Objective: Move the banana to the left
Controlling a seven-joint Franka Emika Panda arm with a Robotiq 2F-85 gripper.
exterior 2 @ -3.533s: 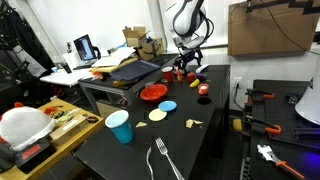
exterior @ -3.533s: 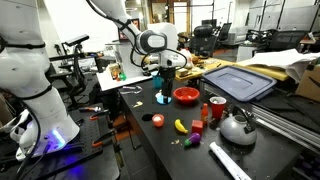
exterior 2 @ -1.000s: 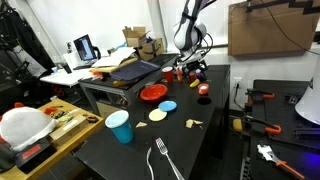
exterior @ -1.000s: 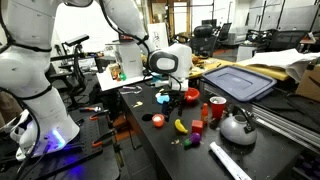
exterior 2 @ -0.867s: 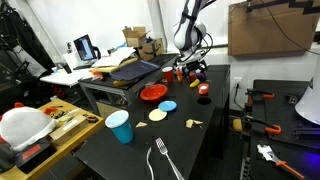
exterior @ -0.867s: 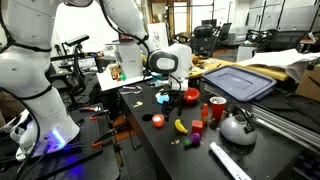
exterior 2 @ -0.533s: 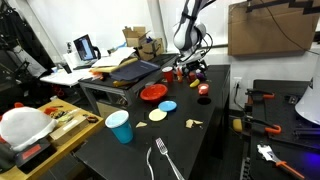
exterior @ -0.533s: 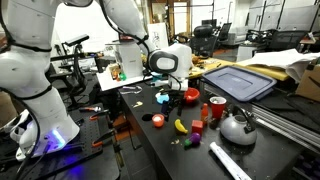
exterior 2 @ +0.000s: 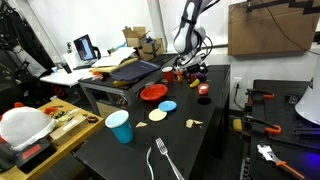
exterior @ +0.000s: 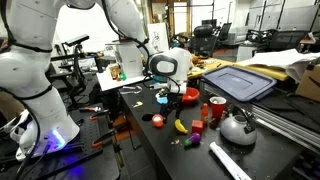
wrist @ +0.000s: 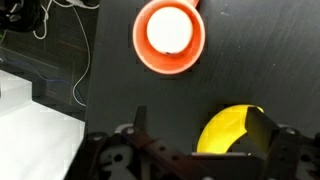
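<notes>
The banana [exterior: 181, 126] is small, bright yellow and curved, and lies on the black table near its front. In the wrist view the banana [wrist: 230, 132] fills the lower right. My gripper [wrist: 200, 122] is open above the table. Its right finger overlaps the banana's right end and its left finger is well off to the left. In an exterior view the gripper [exterior: 171, 94] hangs low, behind the banana and in front of the red bowl [exterior: 188, 96]. It also shows in an exterior view [exterior 2: 190, 70]; I can make out the banana there.
An orange cup [wrist: 170, 35] [exterior: 157, 120] stands near the banana. A kettle [exterior: 237, 127], a red cup [exterior: 216, 108] and small blocks [exterior: 197, 128] crowd one side. A red bowl [exterior 2: 152, 93], a blue cup [exterior 2: 120, 127] and a fork [exterior 2: 165, 160] lie farther along the table.
Over the last seconds the arm has come down and forward toward the banana. In the last second it has moved a little lower. The banana has not moved.
</notes>
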